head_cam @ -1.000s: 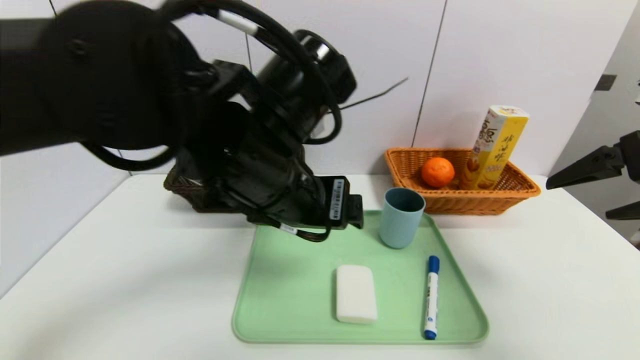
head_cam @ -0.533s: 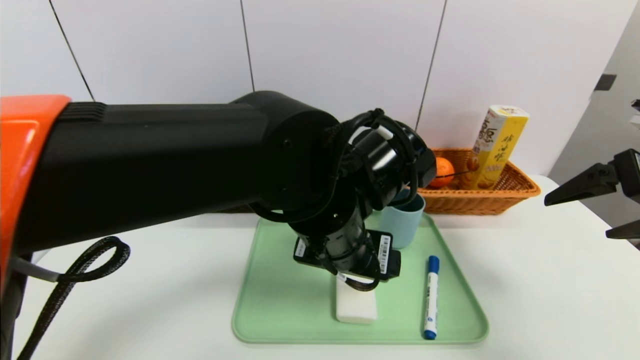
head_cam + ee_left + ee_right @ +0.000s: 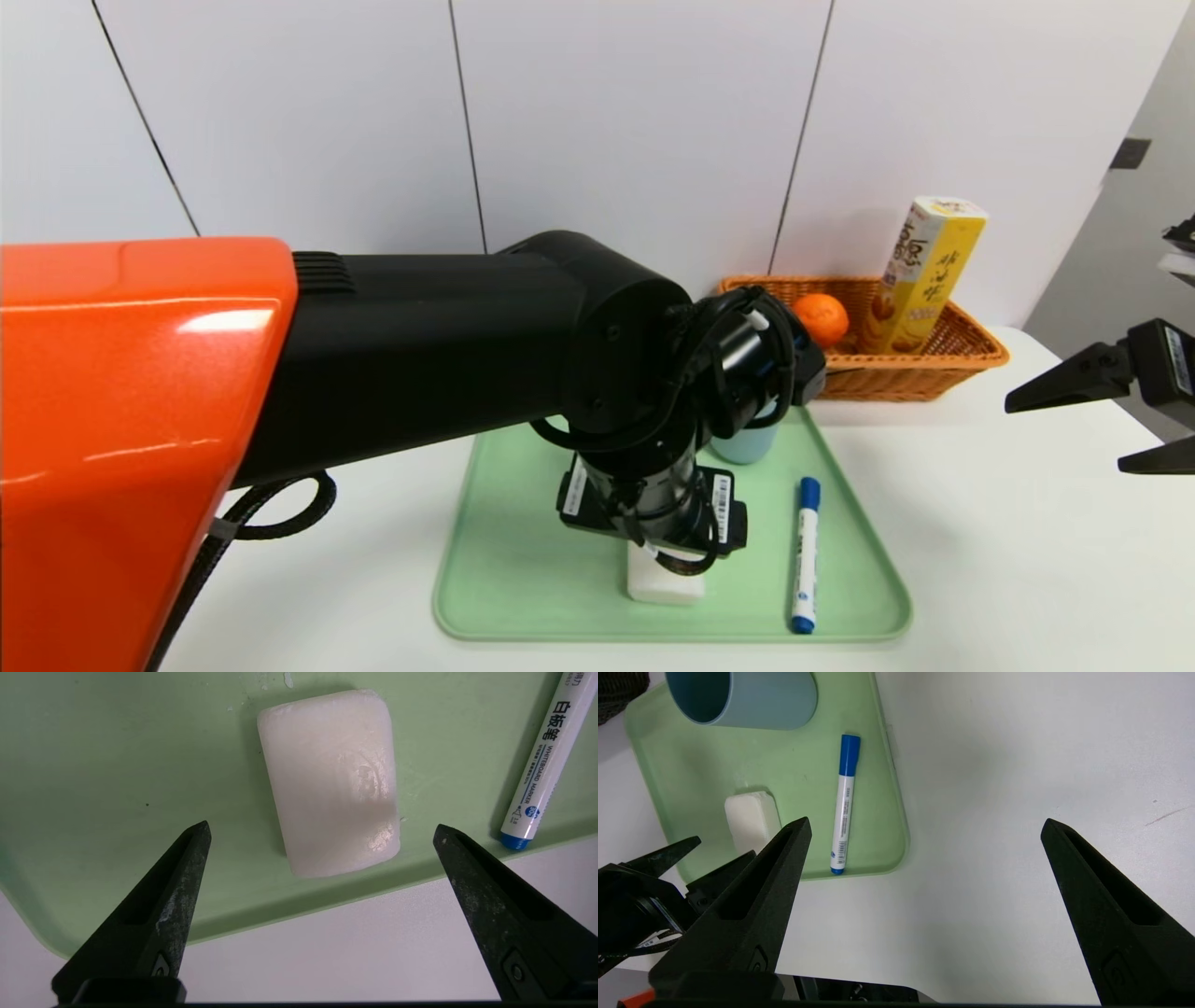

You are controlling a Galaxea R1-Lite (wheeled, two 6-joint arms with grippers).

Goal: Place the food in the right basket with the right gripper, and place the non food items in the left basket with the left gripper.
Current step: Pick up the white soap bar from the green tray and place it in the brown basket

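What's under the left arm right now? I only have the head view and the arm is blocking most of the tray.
Observer: The left claw hangs open above the white soap bar, one finger on either side, not touching it.
Operator: Is the soap near the tray's edge?
Observer: Yes, it lies close to the green tray's near rim, with the whiteboard marker alongside it.
Operator: And the cup, anything inside?
Observer: The right wrist view looks into the blue cup; the part of its inside that shows is empty.

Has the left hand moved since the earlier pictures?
Yes. The left hand came forward from the tray's far edge to over the soap.
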